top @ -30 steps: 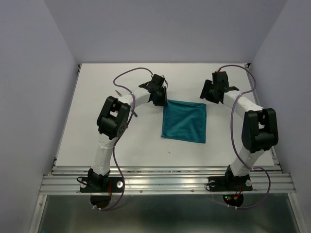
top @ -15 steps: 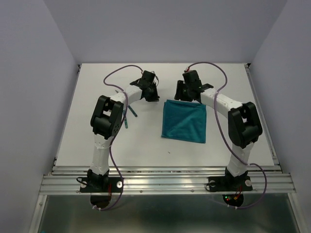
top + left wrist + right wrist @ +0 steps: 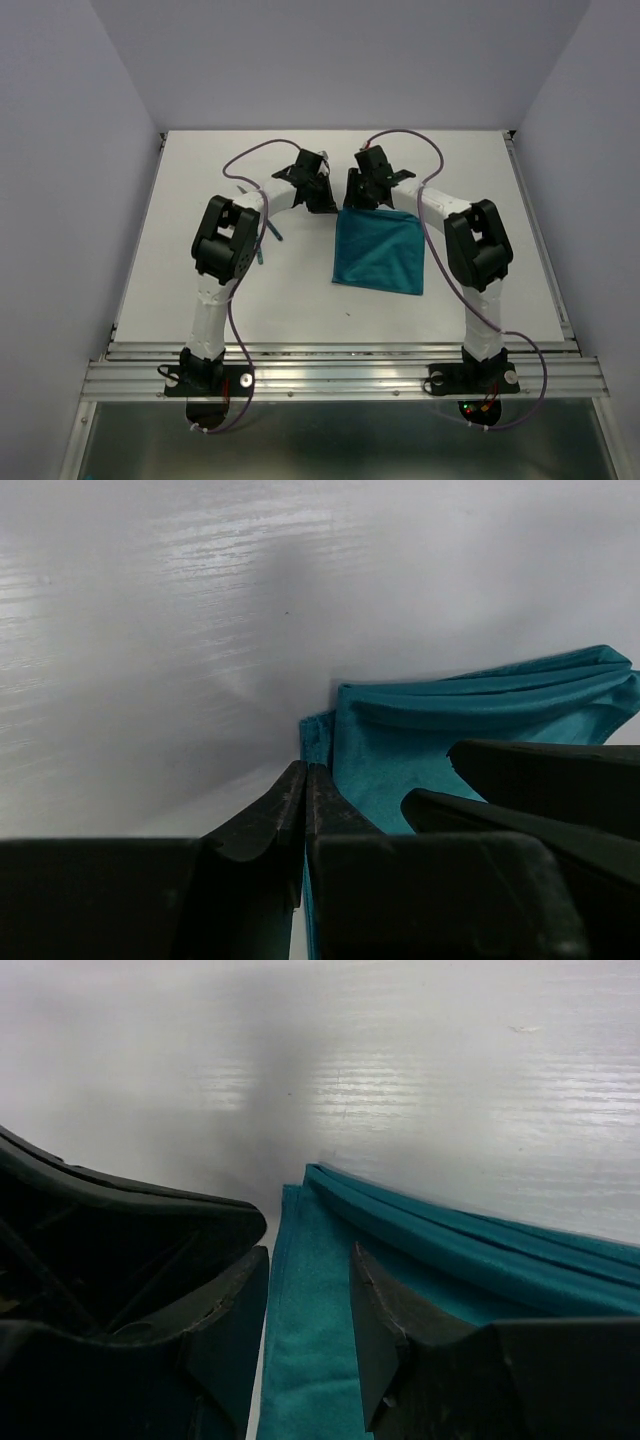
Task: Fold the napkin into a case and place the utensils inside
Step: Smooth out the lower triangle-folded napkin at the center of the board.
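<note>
My left fingers are shut beside the far-left corner of the teal-green soft cloth napkin (limp, light, probably best taken by corners); my right fingers stand apart above the same corner.

Our left arm and right arm reach out and bend inward, wrists nearly meeting short of the far edge of the table. Our left gripper is shut beside the napkin's corner; our right gripper holds its jaws apart.

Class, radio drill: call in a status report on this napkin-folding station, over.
Left gripper shut beside napkin, far-left corner. Right gripper open, above the same corner. Utensils lie left of napkin, partly under left arm.
</note>
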Motion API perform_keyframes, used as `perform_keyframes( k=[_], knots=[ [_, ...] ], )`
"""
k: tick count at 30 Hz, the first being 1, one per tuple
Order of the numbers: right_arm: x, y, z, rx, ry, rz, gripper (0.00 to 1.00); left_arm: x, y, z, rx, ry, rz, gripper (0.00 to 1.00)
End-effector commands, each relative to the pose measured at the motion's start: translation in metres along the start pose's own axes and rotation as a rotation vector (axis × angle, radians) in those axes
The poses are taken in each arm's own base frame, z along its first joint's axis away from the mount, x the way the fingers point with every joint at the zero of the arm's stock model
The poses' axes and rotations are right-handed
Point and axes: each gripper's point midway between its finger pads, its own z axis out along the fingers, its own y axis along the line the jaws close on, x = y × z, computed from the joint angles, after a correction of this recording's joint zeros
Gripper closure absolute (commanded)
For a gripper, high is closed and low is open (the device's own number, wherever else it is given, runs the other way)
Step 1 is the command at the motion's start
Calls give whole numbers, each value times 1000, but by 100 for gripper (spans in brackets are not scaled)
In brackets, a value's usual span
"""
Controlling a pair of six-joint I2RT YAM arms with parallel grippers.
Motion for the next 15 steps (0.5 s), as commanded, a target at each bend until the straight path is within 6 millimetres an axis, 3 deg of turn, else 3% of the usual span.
perform_keyframes(
  k=[1,10,15],
  knots=[
    [-11,16,5,-24,-20,11,57,-2,-8,7,41,13,-2,85],
    [4,19,21,-10,18,-3,59,6,-3,16,27,37,-11,87],
    [9,16,29,4,29,0,65,9,0,17,20,43,-13,88]
  ],
)
